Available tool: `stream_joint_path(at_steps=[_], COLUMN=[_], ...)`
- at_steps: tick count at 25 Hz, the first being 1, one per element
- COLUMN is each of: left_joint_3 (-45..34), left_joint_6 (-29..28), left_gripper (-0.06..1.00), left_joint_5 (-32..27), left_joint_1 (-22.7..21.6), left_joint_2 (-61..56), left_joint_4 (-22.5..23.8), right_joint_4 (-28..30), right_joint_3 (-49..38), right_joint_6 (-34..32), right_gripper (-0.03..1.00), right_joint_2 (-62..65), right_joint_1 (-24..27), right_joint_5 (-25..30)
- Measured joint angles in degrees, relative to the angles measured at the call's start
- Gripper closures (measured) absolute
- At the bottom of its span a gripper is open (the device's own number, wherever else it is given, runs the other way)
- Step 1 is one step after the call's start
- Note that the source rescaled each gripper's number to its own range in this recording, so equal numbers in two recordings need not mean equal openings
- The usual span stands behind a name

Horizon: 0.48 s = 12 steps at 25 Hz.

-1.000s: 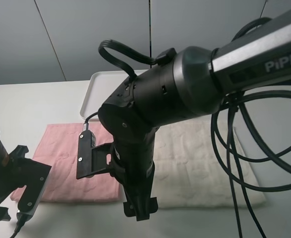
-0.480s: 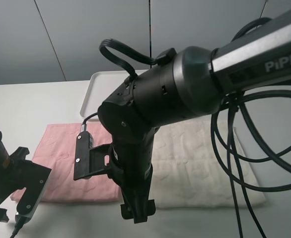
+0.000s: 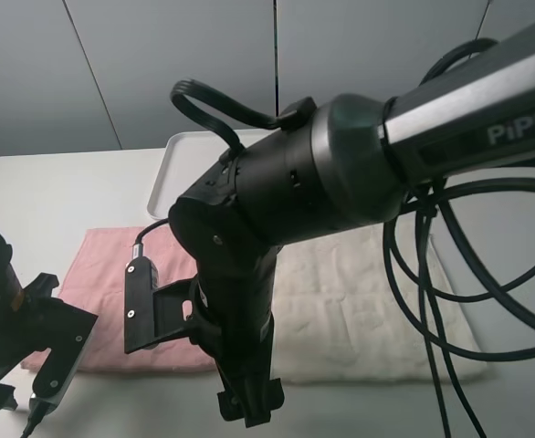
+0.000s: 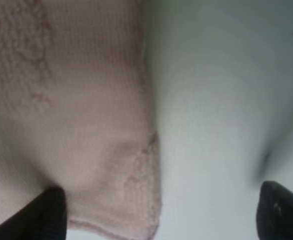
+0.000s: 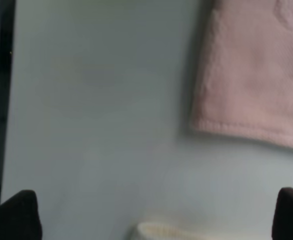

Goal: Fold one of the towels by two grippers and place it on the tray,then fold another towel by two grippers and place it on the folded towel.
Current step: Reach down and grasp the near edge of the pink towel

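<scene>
A pale pink terry cloth towel (image 3: 108, 269) lies flat and unfolded on the white counter (image 3: 57, 192), and a cream off-white terry cloth towel (image 3: 368, 301) lies spread out just beside it, on the right of the high view. Their inner edges are hidden behind the dark right arm marked PiPER (image 3: 340, 173), so whether they touch cannot be told there. The flat white rectangular plastic tray (image 3: 172, 169) sits on the far side of the counter beyond the pink towel, with its right part behind the arm; the part that shows carries nothing.

The left claw (image 4: 161, 214) hangs low over the pink towel's near left corner. Its jaws are spread wide with one black fingertip (image 4: 46, 210) over the cloth and the other out over bare counter, and the rounded corner lies between them. The blur does not show whether a fingertip touches the cloth.

The right claw (image 5: 154, 216) is also spread wide and grips nothing. It points down at bare counter by the near edge, in the gap between the two towels — the pink towel's near right corner shows on one side in its wrist view and a sliver of the cream towel's edge on the other
</scene>
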<state>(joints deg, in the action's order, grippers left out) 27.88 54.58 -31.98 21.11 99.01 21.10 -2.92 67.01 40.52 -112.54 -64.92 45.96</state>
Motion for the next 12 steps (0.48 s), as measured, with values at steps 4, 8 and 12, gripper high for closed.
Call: stream_joint_path(at_steps=[4, 8, 12], left_joint_3=[0.0, 0.0, 0.0], left_joint_6=[0.12, 0.12, 0.12], left_gripper=[-0.04, -0.04, -0.04], left_joint_5=[0.0, 0.11, 0.23], left_joint_1=[0.0, 0.0, 0.0], left_joint_2=[0.0, 0.0, 0.0], left_joint_4=[-0.42, -0.93, -0.93], right_joint_4=[-0.65, -0.15, 2.92], right_joint_3=[0.0, 0.0, 2.89], right_joint_6=[0.63, 0.04, -4.44], right_gripper=[-0.03, -0.03, -0.03], right_joint_2=[-0.09, -0.09, -1.47], right_joint_1=[-3.08, -3.92, -4.01], right_joint_5=[-2.47, -3.65, -3.06])
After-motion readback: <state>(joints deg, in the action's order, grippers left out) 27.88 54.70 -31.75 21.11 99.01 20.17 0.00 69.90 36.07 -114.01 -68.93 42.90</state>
